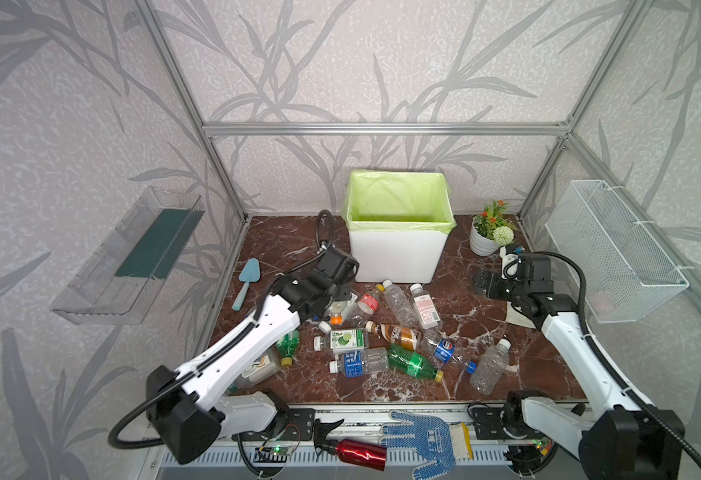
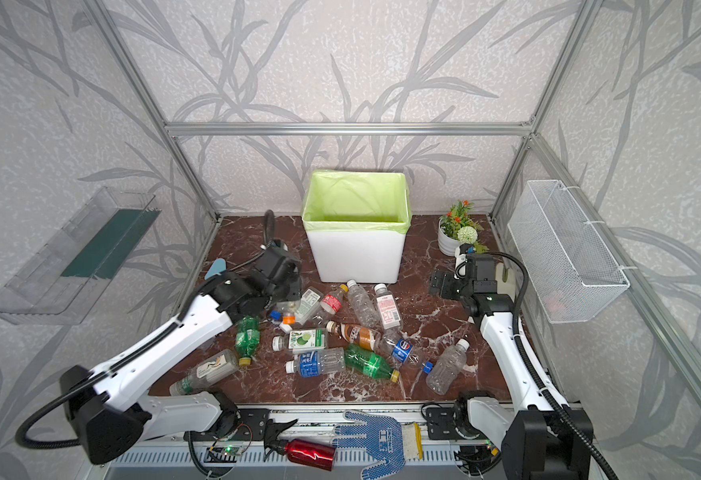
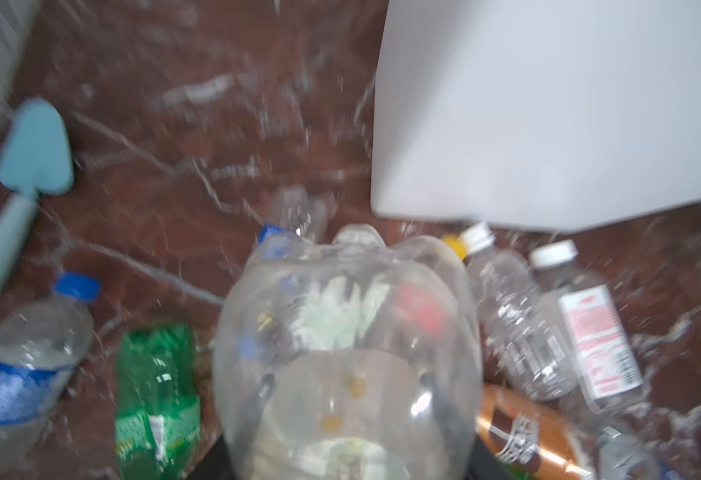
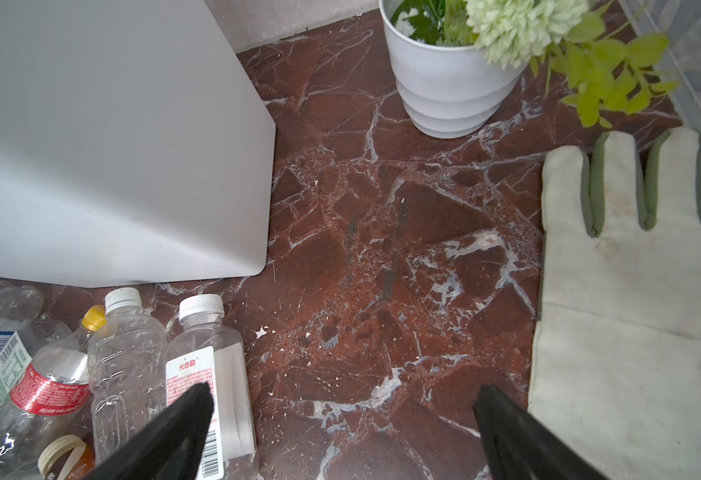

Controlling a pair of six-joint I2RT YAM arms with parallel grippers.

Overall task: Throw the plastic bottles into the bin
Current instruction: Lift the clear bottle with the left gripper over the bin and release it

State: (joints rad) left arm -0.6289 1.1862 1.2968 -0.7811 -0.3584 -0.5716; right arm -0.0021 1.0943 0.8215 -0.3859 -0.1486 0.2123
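Bottles (image 1: 398,334) litter the table (image 1: 485,316) before the bin (image 1: 398,253) as left tool (image 1: 339,302) clamps a clear bottle (image 3: 346,345), seemingly for tossing; right tool (image 4: 342,390) hangs spread.

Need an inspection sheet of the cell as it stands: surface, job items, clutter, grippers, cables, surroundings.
Surface: red-brown marble top; no spills seen.
Job's things: plastic bottles lie scattered in front of the bin; none visible inside it.
Clutter: blue trowel, potted plant and cream glove on the top; blue dotted glove and red spray bottle on the front rail.
Grippers: left gripper closed on a clear bottle; right gripper open, empty, over bare marble.
Cables: black hoses loop off both arms; wired circuit board in front.
Surroundings: clear tray mounted left, mesh basket mounted right.
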